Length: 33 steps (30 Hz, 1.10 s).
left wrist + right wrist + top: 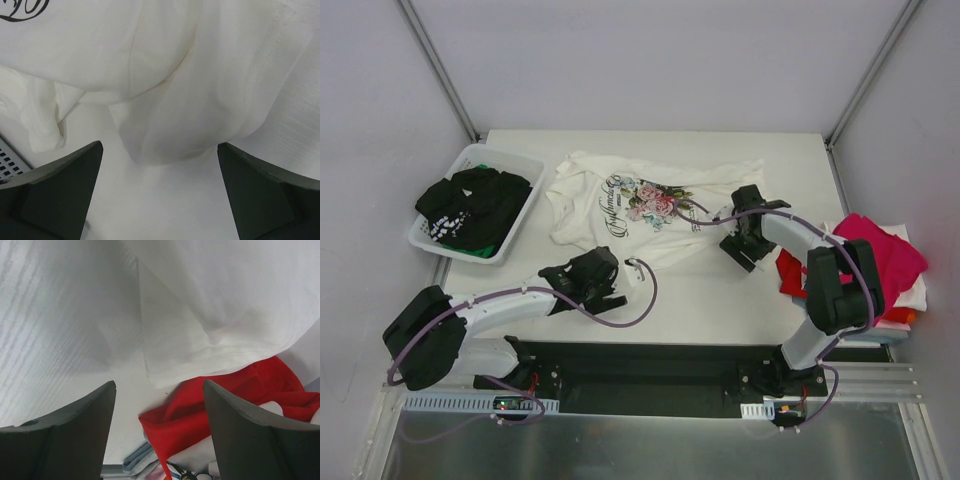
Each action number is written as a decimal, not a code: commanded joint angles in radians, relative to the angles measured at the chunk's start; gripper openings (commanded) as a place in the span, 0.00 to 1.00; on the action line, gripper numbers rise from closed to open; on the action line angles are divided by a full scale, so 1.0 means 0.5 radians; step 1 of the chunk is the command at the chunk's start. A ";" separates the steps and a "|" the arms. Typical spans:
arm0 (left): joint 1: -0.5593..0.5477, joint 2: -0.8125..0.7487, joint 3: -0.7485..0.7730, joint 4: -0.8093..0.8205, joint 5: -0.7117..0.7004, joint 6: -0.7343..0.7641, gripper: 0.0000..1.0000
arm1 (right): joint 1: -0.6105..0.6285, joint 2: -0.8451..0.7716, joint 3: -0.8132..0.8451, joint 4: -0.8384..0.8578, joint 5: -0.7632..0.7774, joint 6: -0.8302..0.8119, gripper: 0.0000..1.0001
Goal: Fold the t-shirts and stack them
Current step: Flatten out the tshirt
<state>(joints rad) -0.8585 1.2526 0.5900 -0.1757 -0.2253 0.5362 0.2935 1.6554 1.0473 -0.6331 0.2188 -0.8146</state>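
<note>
A white t-shirt with a pink-green floral print and dark script (pixel 635 205) lies spread on the table. My left gripper (pixel 600 285) is open and empty just below its lower left hem; the left wrist view shows the white cloth (pixel 190 85) ahead of the open jaws. My right gripper (pixel 745 240) is open and empty at the shirt's right edge; the right wrist view shows a white hem corner (pixel 200 340) and a red t-shirt (pixel 215 410) ahead. A stack of magenta (pixel 880 255), red (pixel 792 272) and other tees sits at the right edge.
A white plastic basket (pixel 525 165) at the back left holds a black tee with white print (pixel 470 205). Grey walls and metal posts enclose the table. The arm bases stand on a black rail at the near edge.
</note>
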 commanded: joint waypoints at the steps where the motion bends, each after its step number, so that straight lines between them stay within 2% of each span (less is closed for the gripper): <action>1: -0.013 0.069 0.087 0.078 0.027 0.044 0.98 | -0.056 0.036 0.099 0.005 -0.048 -0.061 0.73; 4: -0.013 0.136 0.121 0.094 0.039 0.060 0.92 | -0.087 0.067 0.111 0.008 -0.072 -0.083 0.70; 8: -0.010 0.210 0.155 0.094 0.076 0.060 0.72 | -0.112 0.110 0.123 0.014 -0.100 -0.098 0.63; 13: -0.010 0.265 0.164 0.094 0.101 0.054 0.59 | -0.130 0.134 0.120 0.017 -0.125 -0.107 0.56; 28: -0.010 0.247 0.133 0.091 0.101 0.026 0.61 | -0.225 0.177 0.077 0.033 -0.333 -0.159 0.54; 33: -0.010 0.268 0.139 0.094 0.101 0.014 0.55 | -0.274 0.199 0.062 0.036 -0.410 -0.166 0.49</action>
<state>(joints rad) -0.8581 1.3838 0.6445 -0.1360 -0.1905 0.5617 0.1722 1.7462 1.0771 -0.6121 0.0696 -0.8780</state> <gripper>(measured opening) 0.577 0.518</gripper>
